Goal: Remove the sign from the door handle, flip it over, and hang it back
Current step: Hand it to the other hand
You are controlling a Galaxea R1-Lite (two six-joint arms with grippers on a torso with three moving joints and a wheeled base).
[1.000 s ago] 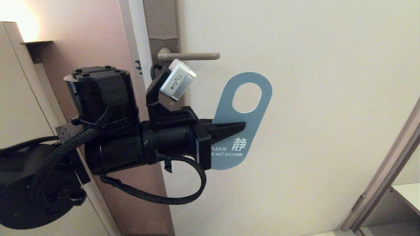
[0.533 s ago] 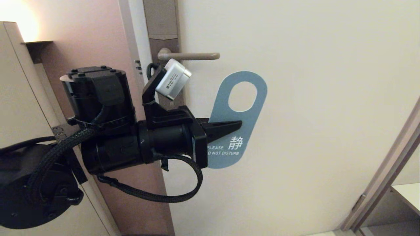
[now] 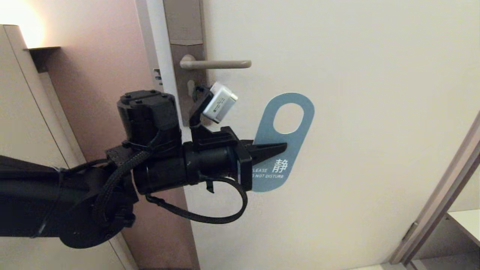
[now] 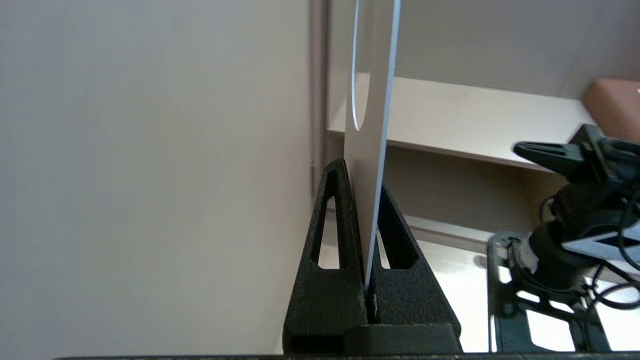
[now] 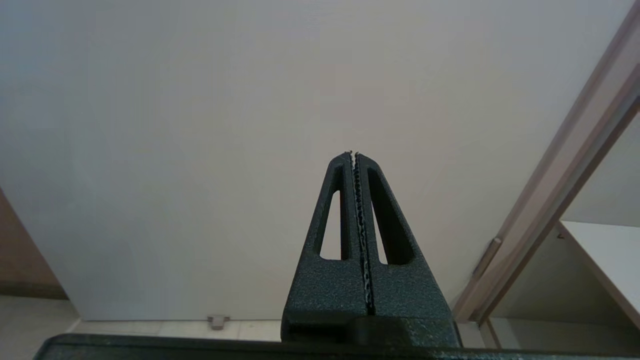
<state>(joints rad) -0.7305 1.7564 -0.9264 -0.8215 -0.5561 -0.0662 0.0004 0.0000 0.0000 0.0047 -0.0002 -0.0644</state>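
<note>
The sign (image 3: 288,146) shows its blue "DO NOT DISTURB" side in the head view, tilted, its oval hole up and to the right. My left gripper (image 3: 283,147) is shut on the sign's middle and holds it in front of the door, below and right of the door handle (image 3: 215,64). The handle is bare, a beige lever on a brown-grey plate (image 3: 184,45). In the left wrist view the sign (image 4: 372,125) stands edge-on between the shut fingers (image 4: 332,220) of my left gripper (image 4: 364,172). My right gripper (image 5: 354,155) is shut and empty, facing the door, out of the head view.
The cream door (image 3: 356,131) fills the middle and right. A pinkish wall (image 3: 101,48) and a cabinet (image 3: 22,112) stand at the left. A door frame and shelf (image 3: 450,210) are at the lower right. My right arm (image 4: 575,210) shows in the left wrist view.
My left arm has stretched out towards the door and moved the sign to the right and slightly down. The sign stays off the handle. The grip is unchanged.
</note>
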